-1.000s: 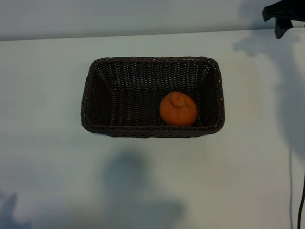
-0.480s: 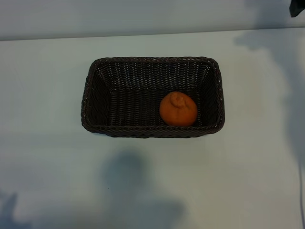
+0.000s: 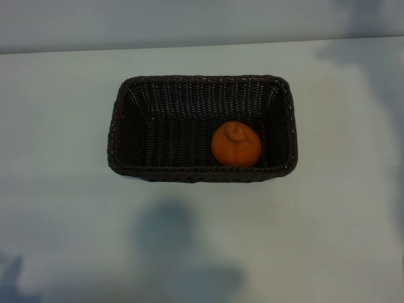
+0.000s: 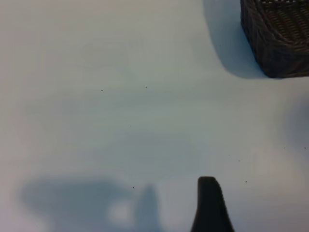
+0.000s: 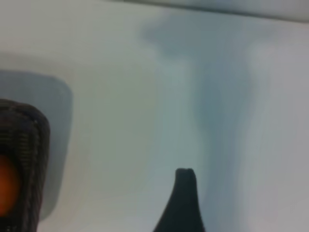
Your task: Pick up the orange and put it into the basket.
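Note:
The orange [image 3: 236,144] lies inside the dark brown wicker basket [image 3: 202,79], in its front right part, knobby stem end up. Neither arm shows in the exterior view. In the left wrist view, my left gripper [image 4: 157,217] hovers over bare table with one dark fingertip [image 4: 208,195] visible and a basket corner [image 4: 275,38] far off. My right gripper [image 5: 145,212] shows one fingertip [image 5: 185,181] over the table, beside the basket's rim [image 5: 29,145], with a sliver of the orange [image 5: 6,191] inside. Both grippers are open and hold nothing.
The pale table [image 3: 63,221] surrounds the basket on all sides. Arm shadows fall on it at the front [image 3: 170,240] and at the far right [image 3: 372,57]. The table's back edge [image 3: 189,47] runs behind the basket.
The right arm's black part at the upper right corner of the exterior view has drawn out of the picture. The orange and the basket have not moved.

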